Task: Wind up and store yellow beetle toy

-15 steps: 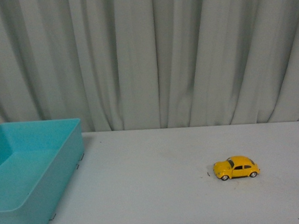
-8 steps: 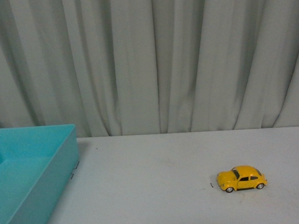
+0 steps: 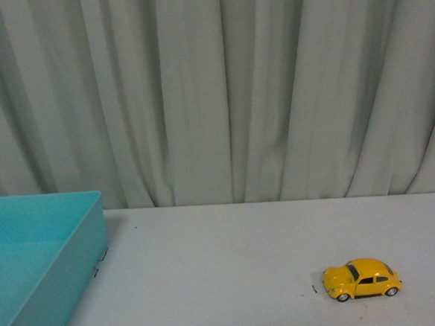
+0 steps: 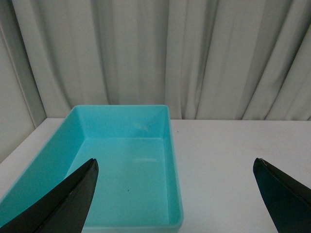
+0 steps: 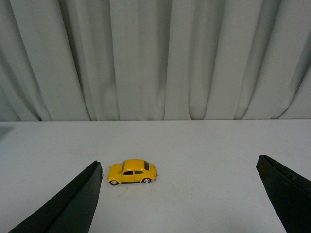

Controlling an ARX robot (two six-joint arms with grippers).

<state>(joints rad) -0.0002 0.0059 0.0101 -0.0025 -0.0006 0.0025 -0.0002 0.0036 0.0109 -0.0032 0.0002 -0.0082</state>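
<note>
Beetle toy (image 3: pixel 361 279) on table (image 3: pixel 233 281) | bin (image 3: pixel 88 232) well apart | left tool (image 4: pixel 175 162), right tool (image 5: pixel 180 161) gaping, empty

A white matte table (image 3: pixel 210 275) fills the foreground under soft, even light that casts only weak shadows. Directly behind the table's far edge a pale grey-white curtain (image 3: pixel 212 89) hangs in deep vertical folds across the backdrop. Past one far corner of the table shows a flat pale strip (image 4: pixel 14 121), possibly bare wall.
</note>
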